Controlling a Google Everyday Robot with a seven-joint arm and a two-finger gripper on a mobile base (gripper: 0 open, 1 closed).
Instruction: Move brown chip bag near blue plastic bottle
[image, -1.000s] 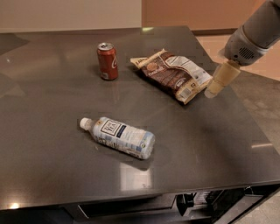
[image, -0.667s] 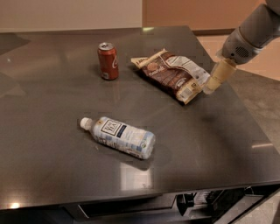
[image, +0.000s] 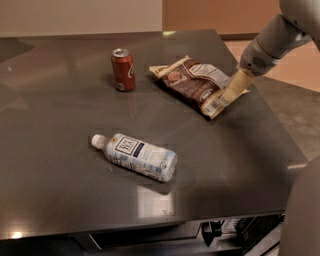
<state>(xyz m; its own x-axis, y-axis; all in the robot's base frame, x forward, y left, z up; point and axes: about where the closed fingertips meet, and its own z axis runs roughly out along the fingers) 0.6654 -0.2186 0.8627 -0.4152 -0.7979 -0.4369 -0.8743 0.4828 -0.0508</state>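
Note:
The brown chip bag (image: 192, 82) lies flat at the back right of the dark table, with cream edges and a white label panel. The blue plastic bottle (image: 135, 156) lies on its side in the middle front, white cap pointing left, well apart from the bag. My gripper (image: 229, 96) comes in from the upper right on a grey arm and sits low at the bag's right end, over its cream edge. I cannot tell whether it touches the bag.
A red soda can (image: 123, 70) stands upright just left of the bag. The table's (image: 60, 200) right edge runs close behind the gripper, with floor beyond. Part of the robot's body (image: 302, 215) shows at the lower right.
The gripper has moved a little to the left, from just off the bag's right end to over its edge. The bag, bottle and can have not moved.

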